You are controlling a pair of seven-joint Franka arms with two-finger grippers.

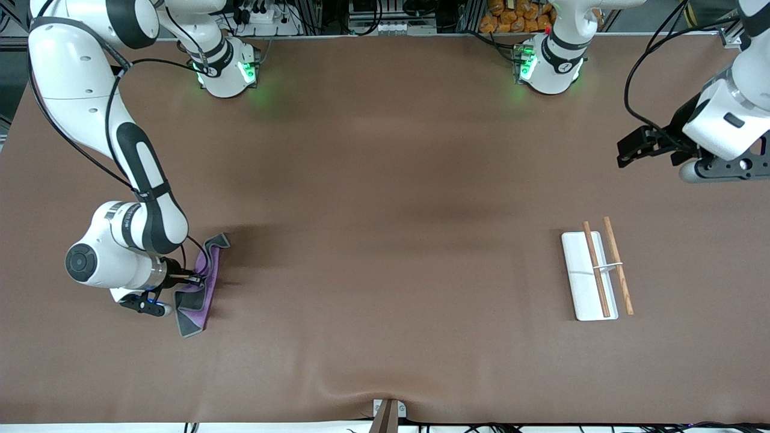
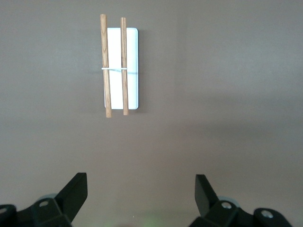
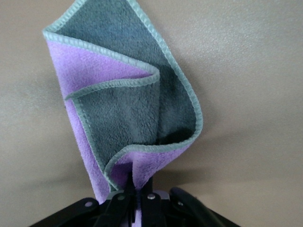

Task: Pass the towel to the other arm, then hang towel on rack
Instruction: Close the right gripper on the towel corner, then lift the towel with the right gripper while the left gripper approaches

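Towel [image 1: 201, 287] sits crumpled at the right arm's end of the desk [image 1: 385, 240], purple and dark grey faces both showing, with the right gripper [image 1: 194, 278] low over it and its fingers [image 3: 124, 198] pinched tight on one folded edge. Rack [image 1: 595, 273] lies well apart toward the left arm's end: white base flat on the desk, 2 wooden rods running along it, joined by 1 thin white crossbar. I see the left gripper [image 1: 637, 146] waiting up in the air over bare desk, fingers [image 2: 75, 189] spread wide and holding nothing.
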